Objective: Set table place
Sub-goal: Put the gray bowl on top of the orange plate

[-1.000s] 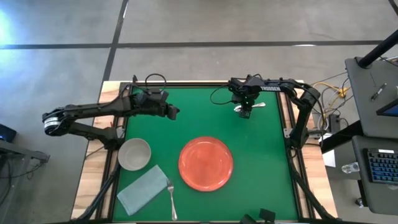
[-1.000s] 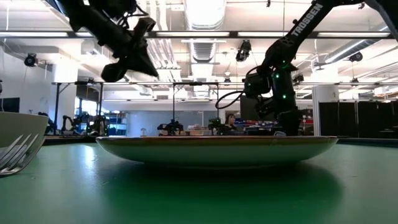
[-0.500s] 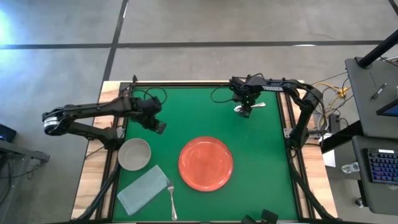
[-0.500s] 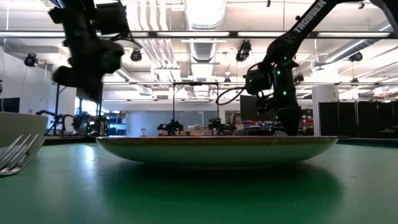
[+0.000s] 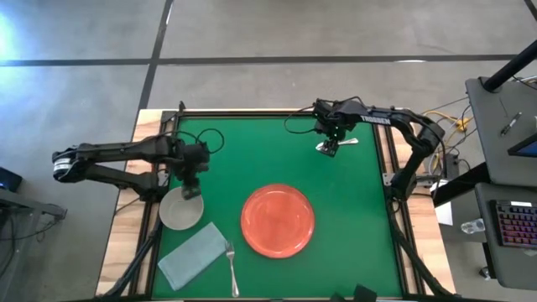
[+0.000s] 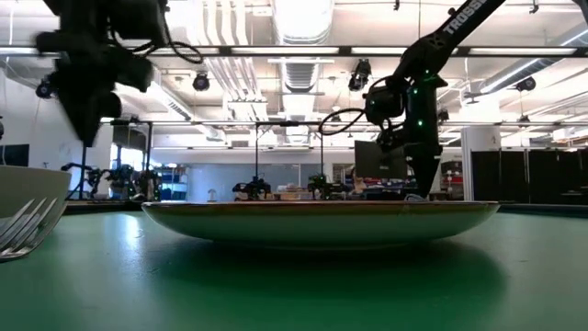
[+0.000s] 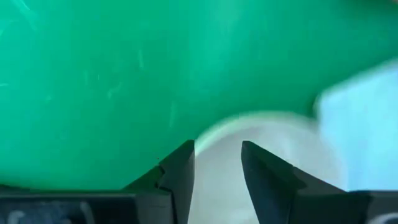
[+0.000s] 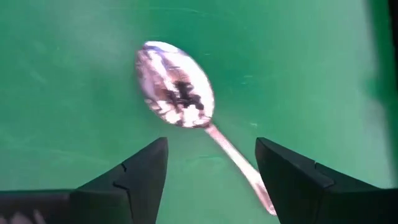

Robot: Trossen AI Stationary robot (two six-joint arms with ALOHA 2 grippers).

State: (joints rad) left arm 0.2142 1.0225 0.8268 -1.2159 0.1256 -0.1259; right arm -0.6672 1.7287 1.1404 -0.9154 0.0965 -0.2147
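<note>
The silver spoon (image 8: 177, 93) lies flat on the green table (image 5: 352, 201) at its far right, bowl side up. My right gripper (image 8: 211, 162) hangs just over it, open, with a finger on either side of the handle (image 8: 239, 165) and clear of it. The grey bowl (image 5: 179, 211) stands at the near left. My left gripper (image 5: 192, 181) is above its far rim, pointing down, open and clear of it (image 7: 217, 163). The orange-red plate (image 5: 278, 221) rests near the table's middle. The fork (image 5: 231, 267) lies beside a folded pale cloth (image 5: 193, 256).
Black rails and a wooden border (image 5: 126, 226) frame the table. The cloth (image 7: 367, 112) lies just on the near side of the bowl. A desk with a keyboard (image 5: 512, 222) stands off the right side. Bare green stretches between plate and spoon (image 5: 336, 180).
My left gripper has swung from the far left part of the table toward the near edge and the left, tipping to point down, and now hangs over the bowl's far rim. My right gripper has risen a little over the spoon, which has stayed put.
</note>
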